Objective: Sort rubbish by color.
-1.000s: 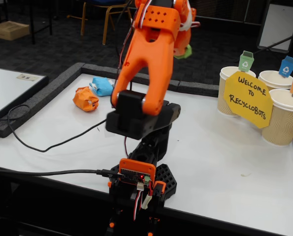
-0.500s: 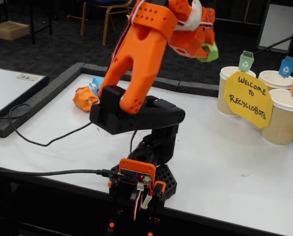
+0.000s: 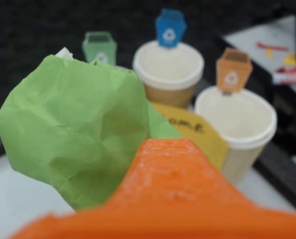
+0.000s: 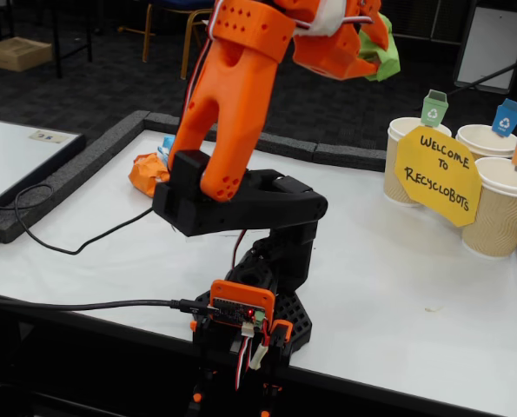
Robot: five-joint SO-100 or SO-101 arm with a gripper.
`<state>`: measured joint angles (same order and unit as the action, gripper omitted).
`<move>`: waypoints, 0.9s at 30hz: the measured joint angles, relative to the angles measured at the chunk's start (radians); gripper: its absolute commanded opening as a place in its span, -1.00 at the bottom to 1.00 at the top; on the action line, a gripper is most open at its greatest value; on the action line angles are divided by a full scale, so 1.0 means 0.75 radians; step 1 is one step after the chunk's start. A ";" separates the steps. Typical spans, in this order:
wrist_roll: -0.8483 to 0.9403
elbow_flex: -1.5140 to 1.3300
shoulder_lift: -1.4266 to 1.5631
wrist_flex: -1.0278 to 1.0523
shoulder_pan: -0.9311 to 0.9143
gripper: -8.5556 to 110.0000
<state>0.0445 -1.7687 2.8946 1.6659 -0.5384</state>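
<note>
Wrist view, 2 tagged cups [image 3: 236, 119] visibly empty, fingers [image 3: 138, 164] gripping green ball [image 3: 73, 129]

1. White table [image 4: 432, 261], dark foam border [image 4: 93, 156].
2. Dark carpet floor [image 4: 110, 78].
3. Chair w/ yellow legs [image 4: 188, 26] at 11 o'clock.
4. Cardboard box [image 4: 16, 54] at 10 o'clock.

The orange arm [image 4: 232, 104] rises steeply from its black base [image 4: 275, 317] and bends at the top of the fixed view; the gripper [image 4: 373, 42] points right, held high, its fingers closed around the green paper ball [image 3: 73, 129].
</note>
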 measured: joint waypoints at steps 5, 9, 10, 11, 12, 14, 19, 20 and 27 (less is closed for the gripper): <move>0.000 0.006 0.000 0.008 -0.012 -0.85; 0.000 0.006 -0.002 0.010 -0.016 -0.85; 0.000 0.006 -0.006 0.010 -0.018 -0.85; 0.000 0.006 -0.008 0.010 -0.022 -0.85; 0.000 0.006 -0.016 0.010 -0.027 -0.85; 0.000 0.006 -0.031 0.010 -0.035 -0.85; 0.000 0.006 -0.080 0.010 -0.053 -0.85; 0.000 0.006 -0.090 0.010 -0.055 -0.85; 0.000 -0.018 -0.219 -0.053 -0.061 -0.85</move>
<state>0.0445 -1.7825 2.7305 1.6260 -0.5844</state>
